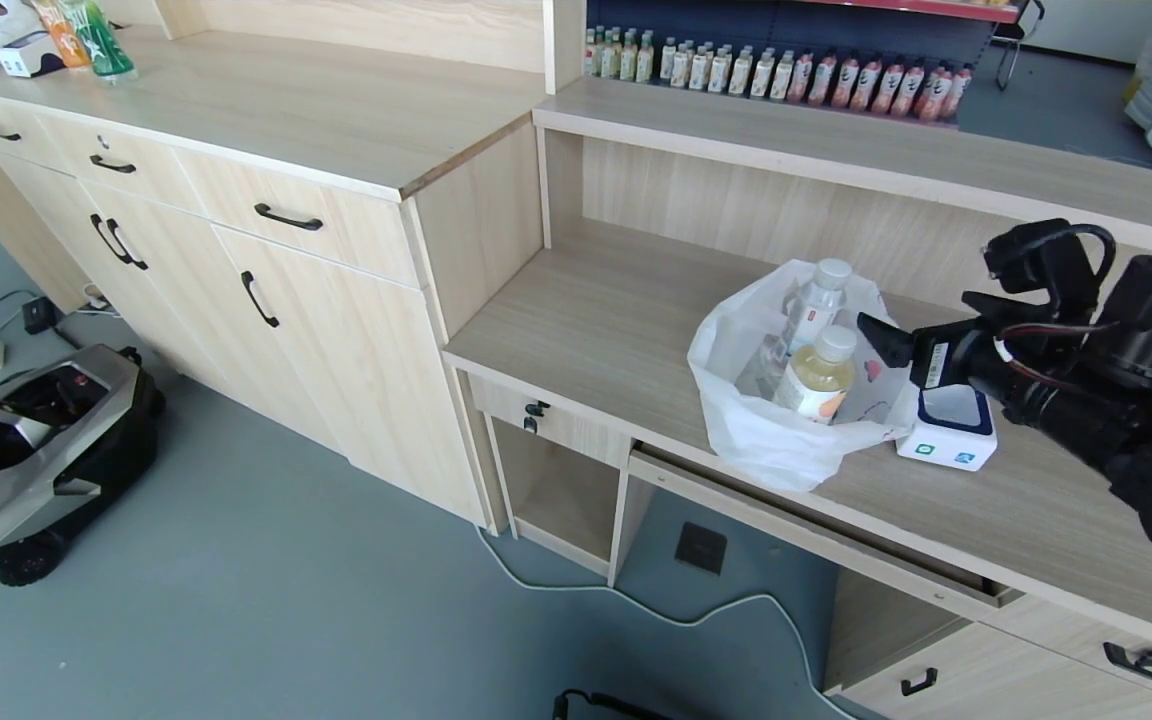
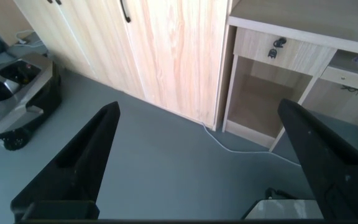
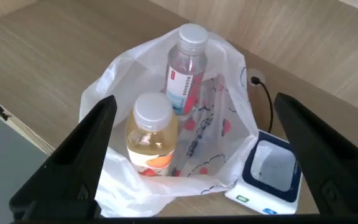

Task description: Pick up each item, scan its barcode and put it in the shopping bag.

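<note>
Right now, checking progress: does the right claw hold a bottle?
No, the right claw is open, facing the shopping bag holding the clear bottle and yellow bottle.

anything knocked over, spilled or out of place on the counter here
Nothing spilled. The clear bottle and the yellow bottle stand upright in the bag, and the scanner sits beside it. One oddity: the pull-out shelf under the counter looks partly slid out.

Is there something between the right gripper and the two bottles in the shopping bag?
Nothing visible does. The right gripper, open, faces the open mouth of the shopping bag, and the clear bottle and the yellow drink bottle stand uncovered inside. The scanner sits beside the bag.
</note>
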Robot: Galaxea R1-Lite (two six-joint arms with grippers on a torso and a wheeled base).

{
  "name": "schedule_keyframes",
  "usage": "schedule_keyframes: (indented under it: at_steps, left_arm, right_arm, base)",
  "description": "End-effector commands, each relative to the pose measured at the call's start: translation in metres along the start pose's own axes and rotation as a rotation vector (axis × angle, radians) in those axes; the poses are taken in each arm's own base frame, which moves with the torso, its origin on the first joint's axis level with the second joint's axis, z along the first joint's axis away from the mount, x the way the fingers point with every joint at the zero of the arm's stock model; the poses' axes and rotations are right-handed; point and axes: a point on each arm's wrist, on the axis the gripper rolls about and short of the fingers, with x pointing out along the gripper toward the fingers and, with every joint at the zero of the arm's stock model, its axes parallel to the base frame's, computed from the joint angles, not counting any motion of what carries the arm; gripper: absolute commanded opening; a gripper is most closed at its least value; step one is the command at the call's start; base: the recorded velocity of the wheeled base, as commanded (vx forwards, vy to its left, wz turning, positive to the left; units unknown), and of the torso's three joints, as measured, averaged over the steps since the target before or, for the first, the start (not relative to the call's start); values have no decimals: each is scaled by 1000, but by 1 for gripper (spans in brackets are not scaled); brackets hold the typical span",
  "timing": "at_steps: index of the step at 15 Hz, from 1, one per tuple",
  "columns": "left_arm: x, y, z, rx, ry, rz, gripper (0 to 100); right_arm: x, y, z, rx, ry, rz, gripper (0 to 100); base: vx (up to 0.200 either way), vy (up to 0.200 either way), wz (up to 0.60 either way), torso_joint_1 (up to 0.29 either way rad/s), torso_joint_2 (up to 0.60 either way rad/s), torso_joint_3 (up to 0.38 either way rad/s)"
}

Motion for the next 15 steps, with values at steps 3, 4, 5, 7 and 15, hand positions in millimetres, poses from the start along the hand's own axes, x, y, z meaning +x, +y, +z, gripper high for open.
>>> schedule_keyframes:
  at_steps: [3,4,5,7,15]
  left_arm:
    - [0,0,0,-1,-1,1,100]
    - [0,0,0,-1,-1,1,100]
    - [0,0,0,0,-1,0,100]
    - [0,0,0,0,-1,1,100]
    - [0,0,0,0,-1,1,100]
  right_arm:
    - [-122,-50,30,-115,101,-298,100]
    - [-130,-54,31,-121,117,-338,100]
    - [-135,-56,35,-123,109,-354,100]
    - [-141,-59,41,-126,85,-381,100]
    - [-161,-63,43,-82,121,-473,100]
  base:
    - [0,0,0,0,0,0]
    - [0,0,-600,-2,-2,2]
    - [0,0,-600,-119,227,95]
    - [0,0,-600,-188,339,146]
    - [0,0,-600,-229,415,173]
